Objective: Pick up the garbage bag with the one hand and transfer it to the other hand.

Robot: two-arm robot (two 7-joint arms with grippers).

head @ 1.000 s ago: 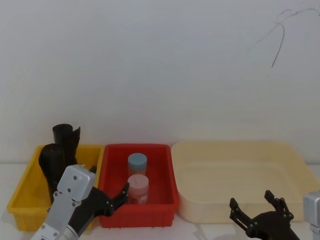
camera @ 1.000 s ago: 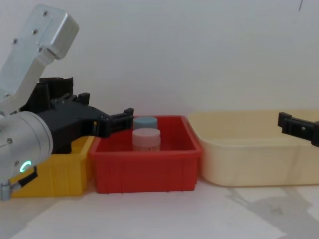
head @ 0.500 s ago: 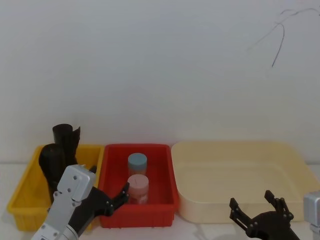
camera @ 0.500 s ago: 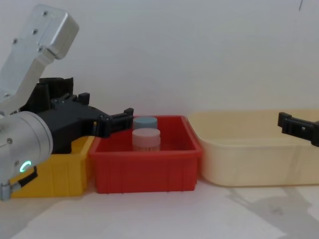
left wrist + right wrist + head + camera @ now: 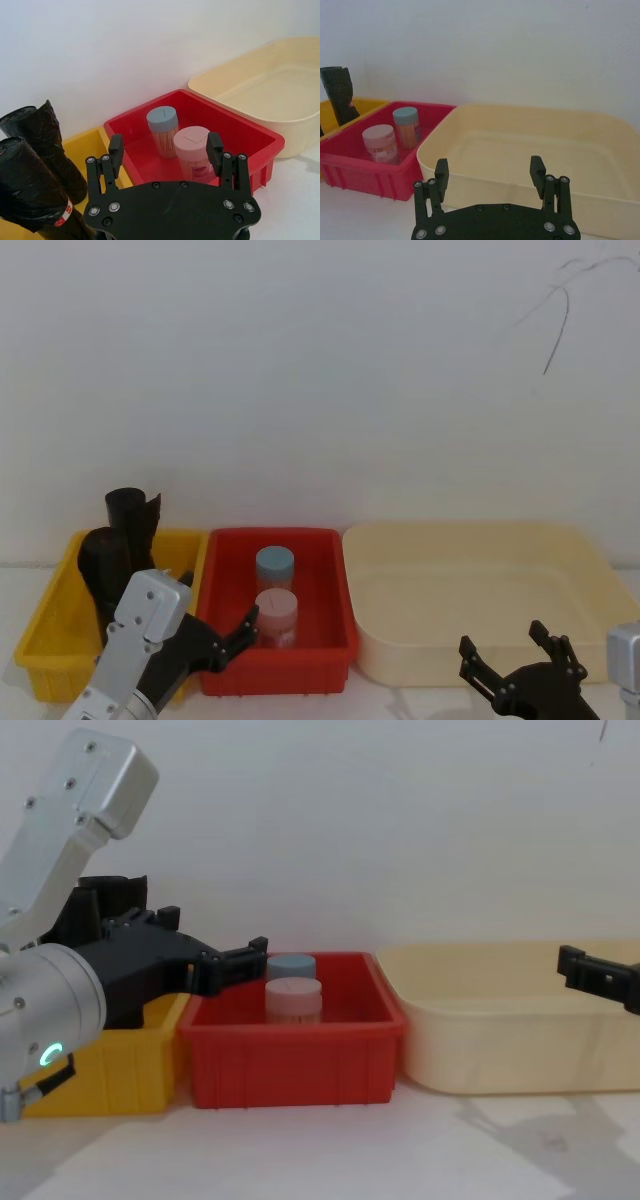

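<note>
Garbage bag point(image 5: 30, 190) stands upright in the yellow bin point(image 5: 40, 645) on the left; judge it light and firm but slick-skinned, so clamp across its upper body, above the label point(image 5: 62, 218)

You have open air over the wide cream tray point(image 5: 480, 535) on the right for the handover; the red bin point(image 5: 330, 540) sits between, and the yellow wall and the taller black roll point(image 5: 132, 512) just behind crowd the bag. Your left gripper point(image 5: 165, 150) hangs spread and empty at the near edge where the two bins meet. Your right gripper point(image 5: 489, 167) sits low, spread and empty, near the tray's front
</note>
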